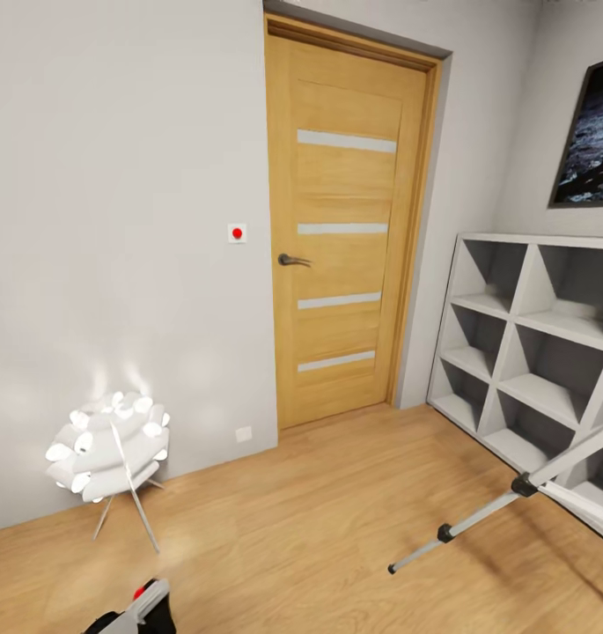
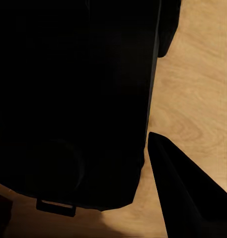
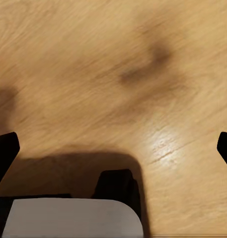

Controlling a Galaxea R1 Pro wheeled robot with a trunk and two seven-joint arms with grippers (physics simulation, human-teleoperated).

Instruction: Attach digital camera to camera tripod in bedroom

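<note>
Right, nearest at six o'clock the digital camera (image 1: 143,608) sits gripped in the left jaws, a light, rigid, knock-prone box best held by its body, right jaws wide apart and empty, and the camera tripod (image 1: 503,511) waits at four o'clock.

home bedroom: oak door (image 1: 347,229), cube shelf (image 1: 534,352), floor lamp (image 1: 107,449).

Glowing white petal lamp (image 1: 107,449) on thin legs, near left by wall. Red-dot wall switch (image 1: 237,232) left of door handle; white outlet (image 1: 243,433) low on wall.
</note>
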